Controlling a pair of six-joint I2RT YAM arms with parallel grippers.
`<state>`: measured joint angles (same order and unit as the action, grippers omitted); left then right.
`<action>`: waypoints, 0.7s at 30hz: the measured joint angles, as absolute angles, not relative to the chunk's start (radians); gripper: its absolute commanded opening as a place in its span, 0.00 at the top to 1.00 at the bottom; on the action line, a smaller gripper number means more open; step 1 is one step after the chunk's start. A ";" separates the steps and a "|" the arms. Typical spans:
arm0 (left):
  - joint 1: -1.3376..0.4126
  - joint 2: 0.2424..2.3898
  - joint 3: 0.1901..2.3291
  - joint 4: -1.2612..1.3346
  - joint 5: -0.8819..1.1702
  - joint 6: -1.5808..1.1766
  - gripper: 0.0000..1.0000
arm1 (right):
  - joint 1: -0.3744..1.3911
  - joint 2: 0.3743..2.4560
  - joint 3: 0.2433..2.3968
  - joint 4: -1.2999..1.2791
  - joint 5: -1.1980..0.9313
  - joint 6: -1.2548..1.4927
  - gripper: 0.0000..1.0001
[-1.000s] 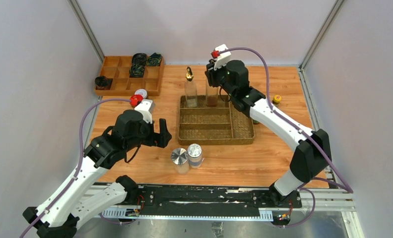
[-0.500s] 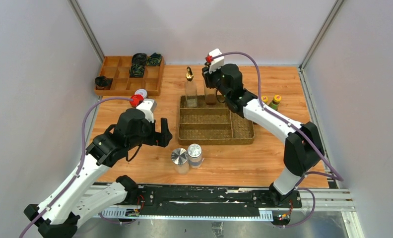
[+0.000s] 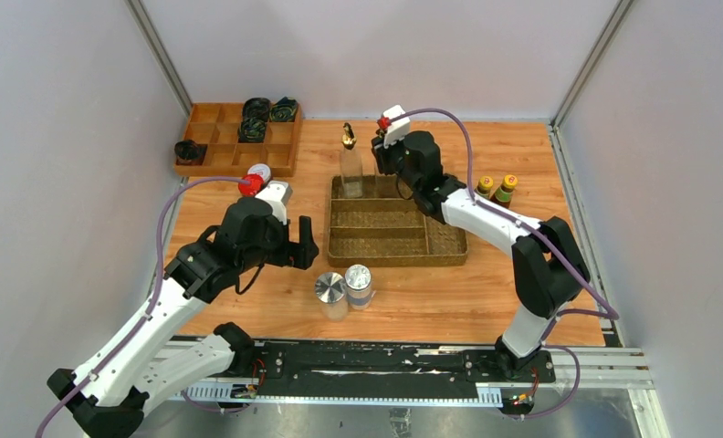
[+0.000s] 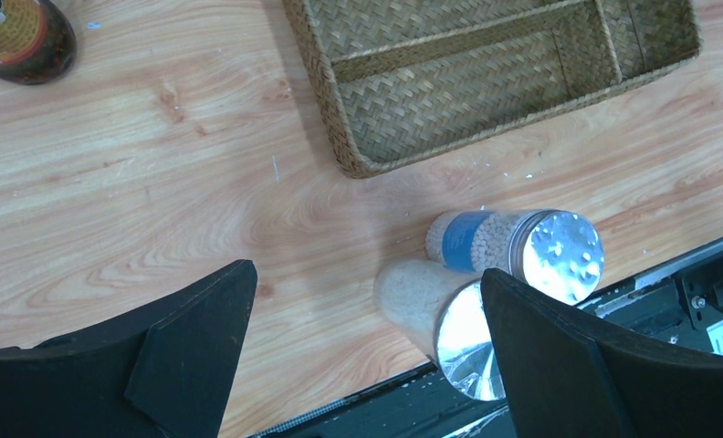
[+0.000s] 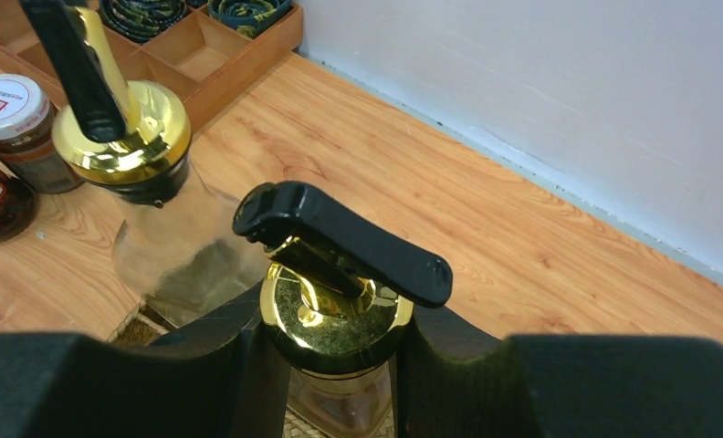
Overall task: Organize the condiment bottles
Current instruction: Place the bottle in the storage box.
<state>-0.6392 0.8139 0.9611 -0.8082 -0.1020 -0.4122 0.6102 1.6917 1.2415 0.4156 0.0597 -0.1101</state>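
Clamping the neck of 1 gold-spouted bottle (image 5: 338, 315), the right gripper (image 5: 336, 370) holds it just beside the other gold-spouted bottle (image 3: 351, 169) (both seemingly in the woven tray's (image 3: 399, 260) far strip), while the left gripper (image 4: 367, 351) hangs wide open over 2 silver-lidded shakers (image 4: 559, 255) near the tray's front.

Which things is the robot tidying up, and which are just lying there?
For the job: two gold-topped bottles, one in the right pincer; two yellow-capped sauce bottles; two silver-lidded shakers; white-lidded jar.
Just lying there: wooden box; dark cloth rolls.
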 measured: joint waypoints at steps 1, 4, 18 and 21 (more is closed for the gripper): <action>-0.639 0.815 0.961 -0.808 -0.102 -0.412 0.00 | 0.609 1.695 1.238 0.420 0.059 -0.107 0.97; -0.639 0.817 0.961 -0.808 -0.102 -0.412 0.00 | 0.606 1.699 1.227 0.439 0.055 -0.099 0.95; -0.639 0.820 0.961 -0.799 -0.102 -0.418 0.00 | 0.606 1.689 1.176 0.515 0.052 -0.069 0.29; -0.639 0.818 0.961 -0.797 -0.101 -0.421 0.00 | 0.606 1.671 1.159 0.521 0.052 -0.062 0.21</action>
<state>-0.6392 0.8181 0.9611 -0.7971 -0.1013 -0.4206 0.6056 1.6714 1.1595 0.5205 0.0525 -0.0620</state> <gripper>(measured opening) 1.000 0.719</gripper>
